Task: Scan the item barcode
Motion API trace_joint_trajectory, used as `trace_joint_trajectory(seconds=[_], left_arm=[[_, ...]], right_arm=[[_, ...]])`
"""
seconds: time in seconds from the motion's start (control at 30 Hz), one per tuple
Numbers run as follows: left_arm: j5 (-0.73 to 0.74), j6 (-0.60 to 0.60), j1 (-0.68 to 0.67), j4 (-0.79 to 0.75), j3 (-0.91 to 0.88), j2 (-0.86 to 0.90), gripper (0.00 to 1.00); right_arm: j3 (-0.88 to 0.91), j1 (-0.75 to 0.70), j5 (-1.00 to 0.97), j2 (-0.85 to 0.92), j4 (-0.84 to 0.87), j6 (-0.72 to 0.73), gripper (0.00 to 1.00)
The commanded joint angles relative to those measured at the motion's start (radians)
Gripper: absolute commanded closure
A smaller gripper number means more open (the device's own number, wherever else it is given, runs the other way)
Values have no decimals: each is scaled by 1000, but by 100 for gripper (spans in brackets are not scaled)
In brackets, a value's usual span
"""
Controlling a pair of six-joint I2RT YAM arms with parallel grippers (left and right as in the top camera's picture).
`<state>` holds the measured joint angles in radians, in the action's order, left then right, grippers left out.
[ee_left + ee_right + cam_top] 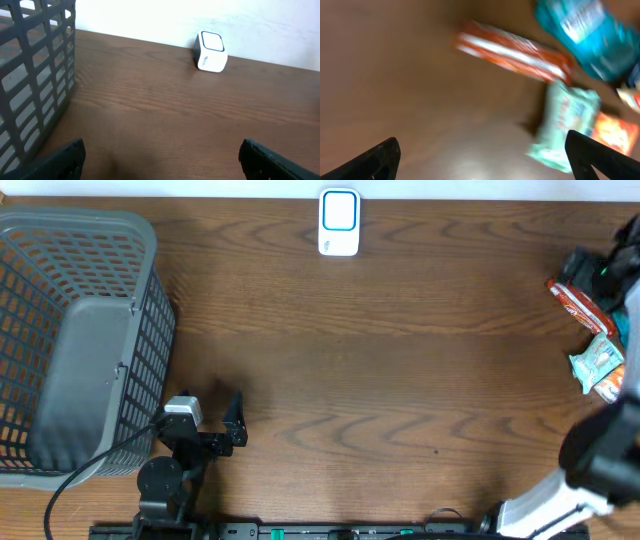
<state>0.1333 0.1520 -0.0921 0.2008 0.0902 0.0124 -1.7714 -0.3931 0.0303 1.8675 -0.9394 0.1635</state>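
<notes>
The white barcode scanner (339, 222) with a blue-rimmed window stands at the table's far edge; it also shows in the left wrist view (211, 51). The items are snack packets at the right edge: a red-orange one (578, 305) (512, 50), a mint-green one (597, 363) (565, 125), a blue one (590, 35) and an orange one (610, 132). My right gripper (485, 160) hangs open above the table near the red-orange packet, with nothing between its fingers; the view is blurred. My left gripper (210, 405) (160, 160) stands open and empty near the front left.
A grey plastic basket (75, 340) (35, 75) fills the left end of the table, close beside my left gripper. The right arm (600, 460) rises along the right edge. A white wall runs behind the scanner.
</notes>
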Motion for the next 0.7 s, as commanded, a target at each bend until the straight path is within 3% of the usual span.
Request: trace_joint_trajectory(seconds=[0.0, 0.33, 0.67], left_arm=[[16, -13, 5, 6, -25, -2, 2], [16, -13, 5, 6, -25, -2, 2], [16, -13, 5, 6, -25, -2, 2]], right_arm=[[-50, 22, 234, -230, -3, -30, 1], [-50, 14, 230, -652, -45, -30, 1], [-50, 14, 230, -918, -46, -30, 1]])
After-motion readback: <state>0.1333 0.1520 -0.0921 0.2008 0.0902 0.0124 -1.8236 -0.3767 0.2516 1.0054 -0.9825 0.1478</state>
